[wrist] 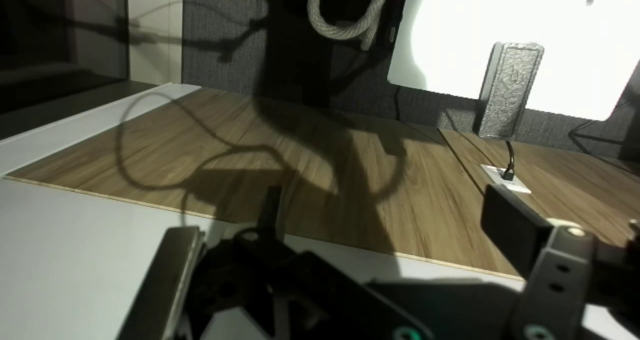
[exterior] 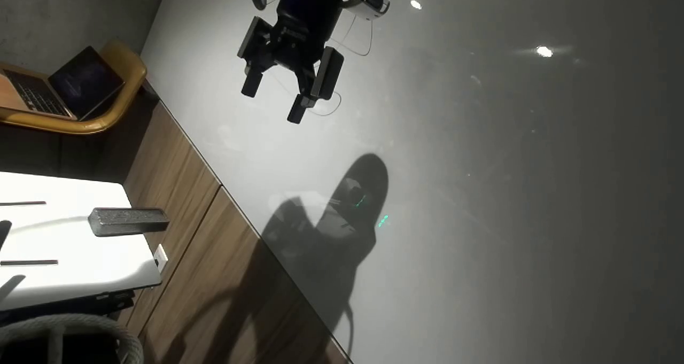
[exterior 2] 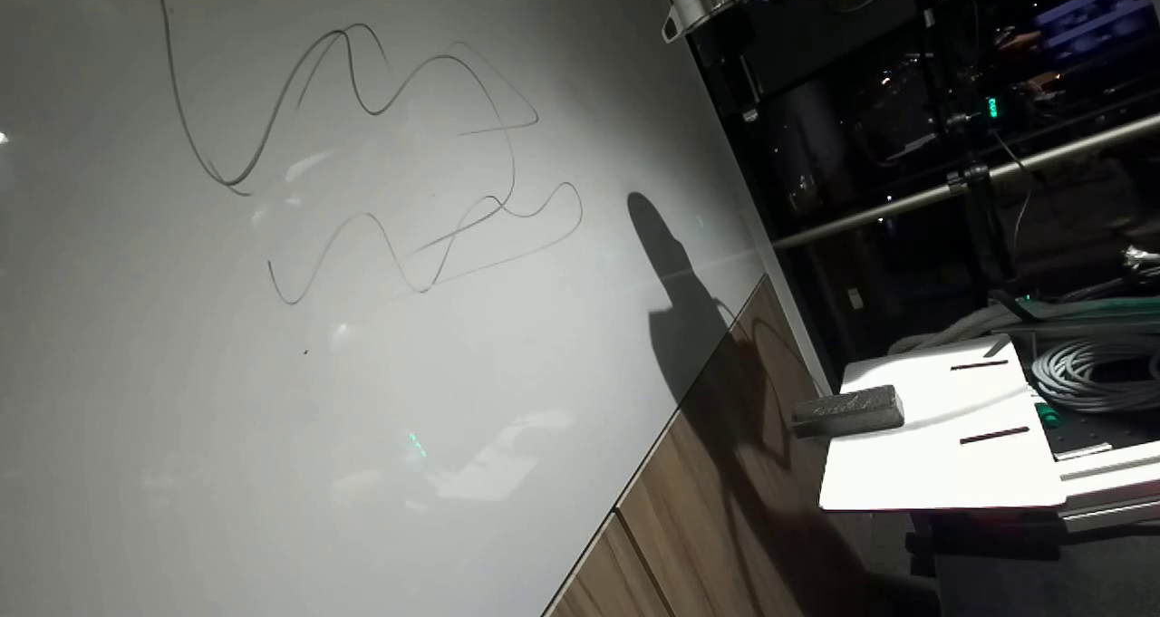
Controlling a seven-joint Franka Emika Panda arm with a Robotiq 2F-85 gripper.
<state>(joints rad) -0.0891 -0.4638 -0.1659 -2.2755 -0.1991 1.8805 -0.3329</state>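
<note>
My gripper (exterior: 273,98) is open, with nothing between its fingers. It hangs in front of the large whiteboard (exterior: 481,166), pointing down in an exterior view. In the wrist view the fingers (wrist: 387,215) stand wide apart before the wood panel (wrist: 425,190) below the board. A dark grey oblong block (exterior: 128,221) lies on a white plate-like surface (exterior: 64,284), jutting past its edge; the block also shows in an exterior view (exterior 2: 849,410) and the wrist view (wrist: 511,88), apart from the gripper. Thin dark wavy lines (exterior 2: 374,112) mark the whiteboard. The gripper's fingers cannot be made out in that view.
A laptop (exterior: 80,86) rests on a yellow chair (exterior: 128,67). A thick rope (wrist: 345,30) hangs beside the white surface. A wall socket (wrist: 507,178) with a plugged cable sits in the wood panel. A metal rail (exterior 2: 906,207) and coiled cable (exterior 2: 1087,390) lie at one side.
</note>
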